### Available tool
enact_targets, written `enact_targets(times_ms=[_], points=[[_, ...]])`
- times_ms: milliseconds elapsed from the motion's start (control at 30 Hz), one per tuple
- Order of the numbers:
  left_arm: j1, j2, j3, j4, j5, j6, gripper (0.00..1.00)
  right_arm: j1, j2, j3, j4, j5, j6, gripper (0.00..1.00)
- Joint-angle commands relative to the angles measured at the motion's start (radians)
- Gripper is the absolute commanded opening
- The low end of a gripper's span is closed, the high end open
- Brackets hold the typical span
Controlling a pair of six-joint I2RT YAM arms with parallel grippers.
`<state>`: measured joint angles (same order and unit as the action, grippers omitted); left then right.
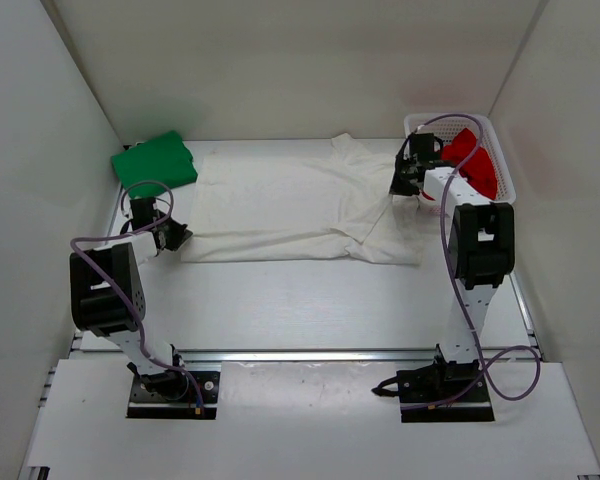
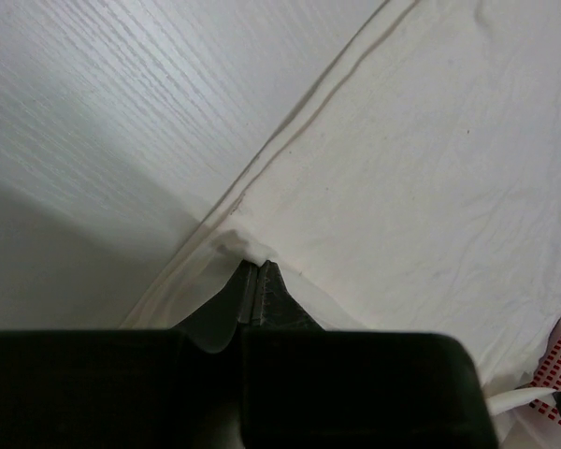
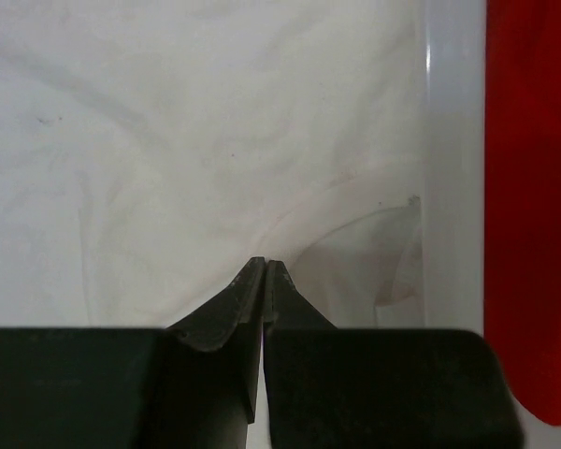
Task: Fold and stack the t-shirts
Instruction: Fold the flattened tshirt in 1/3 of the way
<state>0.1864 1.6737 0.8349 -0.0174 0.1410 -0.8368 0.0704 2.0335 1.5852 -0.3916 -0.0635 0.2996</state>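
The white t-shirt (image 1: 300, 200) lies spread across the middle of the table. My left gripper (image 1: 180, 237) is at its near left corner, and in the left wrist view the left gripper (image 2: 254, 264) is shut on the hem of the white t-shirt (image 2: 411, 178). My right gripper (image 1: 405, 185) is at the shirt's shoulder, by the collar. Seen from the right wrist, the right gripper (image 3: 265, 264) is shut, and creases of the white t-shirt (image 3: 187, 140) meet at its tips. The green t-shirt (image 1: 155, 160) lies folded at the back left. The red t-shirt (image 1: 472, 160) sits in the basket.
A white mesh basket (image 1: 508, 175) stands at the back right, close beside my right gripper; its wall (image 3: 452, 140) and the red t-shirt (image 3: 533, 187) fill the right of the right wrist view. White walls enclose the table on three sides.
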Motion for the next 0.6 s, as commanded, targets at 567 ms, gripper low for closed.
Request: enact_targets(times_ms=[567], points=[[-0.005,0.127,0.181,-0.056,0.008,0.056,0.18,-0.020,-0.042,-0.039,0.073,0.071,0.027,0.01]])
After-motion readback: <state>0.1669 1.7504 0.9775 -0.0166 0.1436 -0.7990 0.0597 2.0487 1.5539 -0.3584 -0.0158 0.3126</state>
